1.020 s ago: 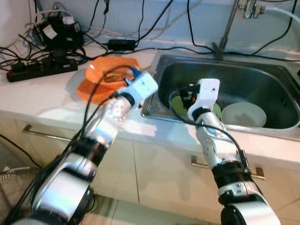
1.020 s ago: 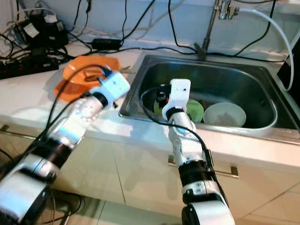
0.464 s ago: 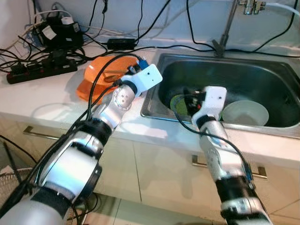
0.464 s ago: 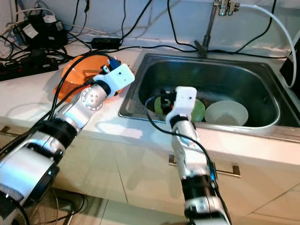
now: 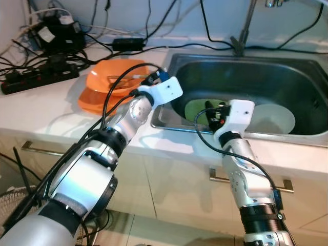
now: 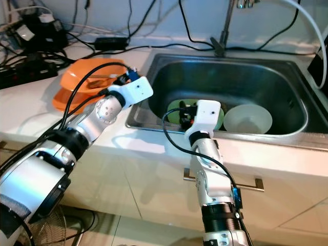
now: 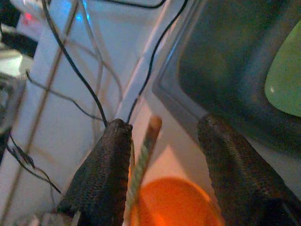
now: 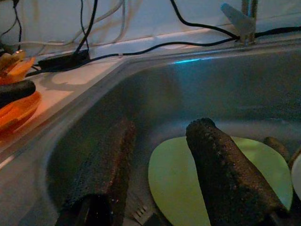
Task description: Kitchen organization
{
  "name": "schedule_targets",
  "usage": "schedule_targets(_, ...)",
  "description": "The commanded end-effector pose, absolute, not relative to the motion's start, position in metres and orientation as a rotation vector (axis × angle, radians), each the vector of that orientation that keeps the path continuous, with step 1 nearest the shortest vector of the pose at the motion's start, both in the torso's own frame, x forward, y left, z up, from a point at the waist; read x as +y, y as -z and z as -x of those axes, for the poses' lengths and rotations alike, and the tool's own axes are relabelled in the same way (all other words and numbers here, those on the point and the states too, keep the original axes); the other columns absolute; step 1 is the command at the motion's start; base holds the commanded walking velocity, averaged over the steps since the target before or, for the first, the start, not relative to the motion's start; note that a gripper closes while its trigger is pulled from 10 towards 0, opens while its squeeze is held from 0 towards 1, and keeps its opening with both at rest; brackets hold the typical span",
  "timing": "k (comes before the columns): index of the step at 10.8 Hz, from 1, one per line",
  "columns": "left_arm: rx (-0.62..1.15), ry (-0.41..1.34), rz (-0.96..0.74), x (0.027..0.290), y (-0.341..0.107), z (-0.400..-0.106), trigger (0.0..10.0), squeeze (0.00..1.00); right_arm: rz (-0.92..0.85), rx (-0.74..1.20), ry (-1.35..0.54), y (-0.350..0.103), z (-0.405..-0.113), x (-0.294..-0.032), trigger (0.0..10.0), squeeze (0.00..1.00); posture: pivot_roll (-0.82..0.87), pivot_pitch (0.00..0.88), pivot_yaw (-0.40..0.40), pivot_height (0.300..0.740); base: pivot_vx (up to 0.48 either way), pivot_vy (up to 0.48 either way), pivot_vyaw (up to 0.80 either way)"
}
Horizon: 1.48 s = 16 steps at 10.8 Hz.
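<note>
Uneven, bright indoor light is falling over the head views, and the white worktop is washing out to near glare. The sink is staying dim inside, its steel wall giving off dull grey sheen. Faint shadows of the arms are lying on the worktop edge and cabinet fronts. Both head views are looking slightly soft, with mild bending toward the corners. The left wrist view is running dark and blurred; its fingers are out of focus, and a blue cast is showing beyond them. The right wrist view is dim and grainy, its fingers shaded, with the pale wall beyond them brighter.
</note>
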<state>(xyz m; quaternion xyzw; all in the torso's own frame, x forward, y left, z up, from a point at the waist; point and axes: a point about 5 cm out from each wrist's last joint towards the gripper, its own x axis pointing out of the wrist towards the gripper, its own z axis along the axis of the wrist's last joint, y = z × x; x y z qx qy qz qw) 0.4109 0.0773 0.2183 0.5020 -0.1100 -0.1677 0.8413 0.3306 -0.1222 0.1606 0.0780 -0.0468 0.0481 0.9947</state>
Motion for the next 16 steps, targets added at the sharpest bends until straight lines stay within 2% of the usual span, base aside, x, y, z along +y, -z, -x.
schedule_targets(1,-0.268,0.327,-1.109,0.075,-0.226,-0.413,10.0,0.00,-0.163,-0.073,-0.084,-0.158,-0.325,-0.123,10.0,0.00,0.02,0.154,0.096,0.740,0.000,0.000,0.00)
schedule_targets(3,-0.301,0.276,-1.143,0.073,-0.233,-0.414,10.0,0.00,-0.163,-0.068,-0.074,-0.158,-0.322,-0.125,10.0,0.00,0.01,0.161,0.098,0.740,0.000,0.000,0.00)
schedule_targets(4,-0.298,0.259,-1.154,0.073,-0.234,-0.415,3.4,0.00,-0.163,-0.064,-0.069,-0.158,-0.320,-0.126,10.0,0.00,0.01,0.163,0.098,0.740,0.000,0.000,0.00)
schedule_targets(5,-0.297,0.241,-1.173,0.075,-0.235,-0.416,0.0,0.00,-0.162,-0.060,-0.068,-0.158,-0.320,-0.126,10.0,0.00,0.01,0.166,0.098,0.740,0.000,0.000,0.00)
schedule_targets(12,-0.276,0.140,-1.214,0.090,-0.239,-0.420,0.0,0.00,-0.166,-0.040,-0.062,-0.156,-0.319,-0.127,10.0,0.00,0.02,0.158,0.092,0.740,0.000,0.000,0.00)
schedule_targets(16,-0.315,0.105,-1.236,0.091,-0.248,-0.420,0.0,0.00,-0.167,-0.039,-0.064,-0.156,-0.322,-0.126,10.0,0.00,0.04,0.150,0.084,0.740,0.000,0.000,0.00)
